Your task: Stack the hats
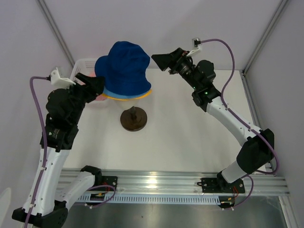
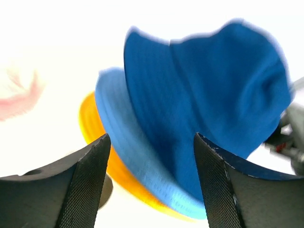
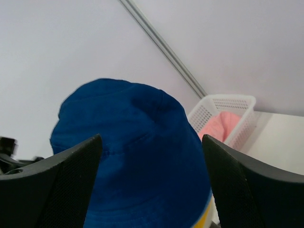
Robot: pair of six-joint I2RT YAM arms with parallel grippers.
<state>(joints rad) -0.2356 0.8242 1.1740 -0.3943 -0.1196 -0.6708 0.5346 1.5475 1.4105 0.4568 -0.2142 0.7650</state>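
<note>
White table (image 1: 190,137), arms (image 1: 66,109) either side of hats (image 1: 126,66)

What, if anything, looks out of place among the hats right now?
The pink hat lies in the white basket, apart from the stack: navy hat over light blue hat and yellow hat. Nothing else stands out.

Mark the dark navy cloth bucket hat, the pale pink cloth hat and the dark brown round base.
dark navy cloth bucket hat (image 1: 124,64), top external view, on its crown.
pale pink cloth hat (image 3: 219,124), right wrist view, on its visible cloth.
dark brown round base (image 1: 128,122), top external view, on the disc's top.
</note>
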